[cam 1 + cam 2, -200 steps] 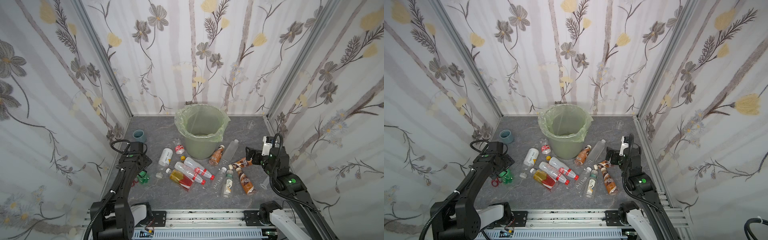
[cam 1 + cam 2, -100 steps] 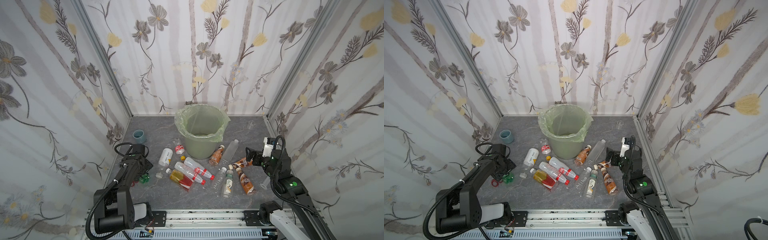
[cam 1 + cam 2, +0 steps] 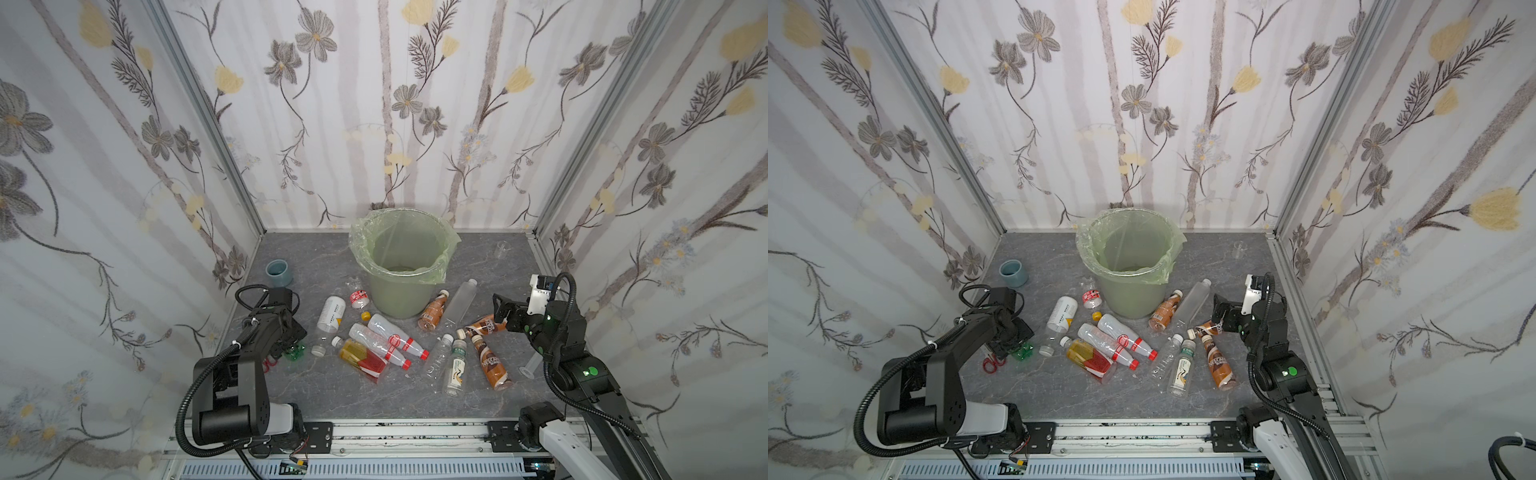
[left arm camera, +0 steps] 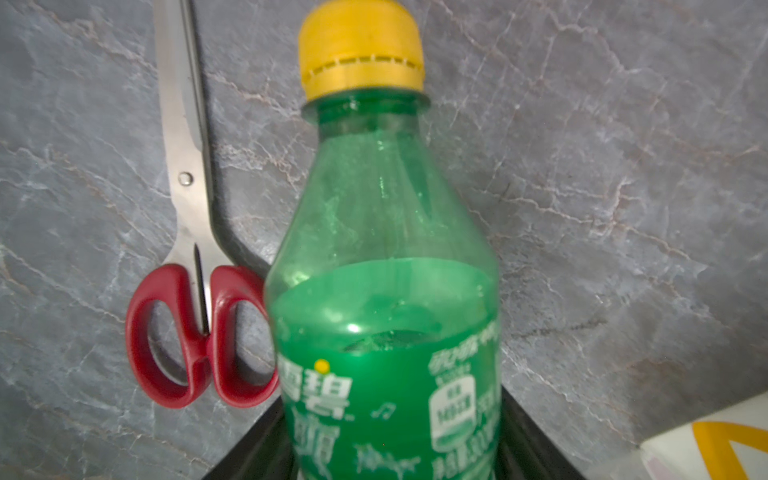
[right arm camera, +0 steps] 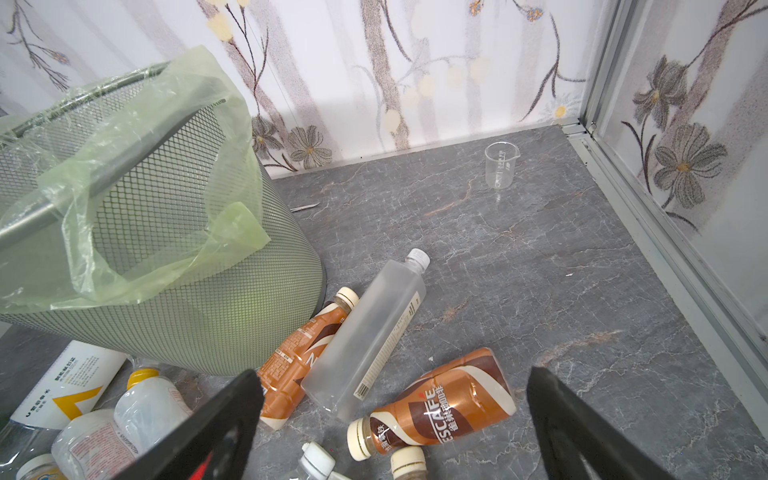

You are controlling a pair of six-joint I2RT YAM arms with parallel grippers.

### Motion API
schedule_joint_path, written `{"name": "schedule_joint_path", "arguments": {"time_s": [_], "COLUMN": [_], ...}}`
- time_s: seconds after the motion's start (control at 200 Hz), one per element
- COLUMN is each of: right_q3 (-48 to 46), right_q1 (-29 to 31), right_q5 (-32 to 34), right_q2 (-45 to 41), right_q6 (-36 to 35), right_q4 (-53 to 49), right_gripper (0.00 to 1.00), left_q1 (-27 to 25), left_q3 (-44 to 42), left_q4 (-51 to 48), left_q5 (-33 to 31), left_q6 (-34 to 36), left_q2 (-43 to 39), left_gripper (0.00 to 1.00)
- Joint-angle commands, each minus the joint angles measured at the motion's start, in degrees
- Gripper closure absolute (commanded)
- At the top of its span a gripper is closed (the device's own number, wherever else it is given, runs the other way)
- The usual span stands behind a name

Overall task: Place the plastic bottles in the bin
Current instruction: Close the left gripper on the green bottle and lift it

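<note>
A green bottle (image 4: pixel 386 257) with a yellow cap is held just above the grey floor at the left, and my left gripper (image 3: pixel 291 343) is shut on its labelled body; only its base (image 3: pixel 1022 351) shows under the arm in a top view. Several other plastic bottles (image 3: pixel 386 340) lie scattered in front of the bin (image 3: pixel 395 295), a pale-green bucket lined with a green bag. My right gripper (image 5: pixel 392 374) hangs open low over a brown coffee bottle (image 5: pixel 440 411) lying on its side, touching nothing. A frosted bottle (image 5: pixel 374 328) lies beside it.
Red-handled scissors (image 4: pixel 187 166) lie right beside the green bottle. A blue-grey cup (image 3: pixel 278 272) stands near the left wall. A small clear beaker (image 5: pixel 500 164) stands at the back right. The side walls are close to both arms.
My left gripper has dropped down over the green bottle and its jaws have closed in on it. The right gripper has stayed open and hardly moved.
</note>
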Motion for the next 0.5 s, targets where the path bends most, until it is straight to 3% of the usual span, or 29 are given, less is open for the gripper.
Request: {"name": "schedule_joint_path", "arguments": {"time_s": [0.0, 0.495], "right_q3": [0.4, 0.9], "right_q1": [0.1, 0.1], "right_q5": [0.5, -1.7], "right_q2": [-0.4, -2.1], "right_q6": [0.8, 1.7], "right_q4": [0.7, 0.6], "right_gripper": [0.00, 0.00], "left_q1": [0.1, -0.4], "left_q3": [-0.3, -0.5], "left_q4": [1.7, 3.5], "left_q5": [-0.1, 1.3], "left_q6": [1.2, 3.0], "left_q2": [0.6, -0.4], "left_gripper": [0.33, 0.45]}}
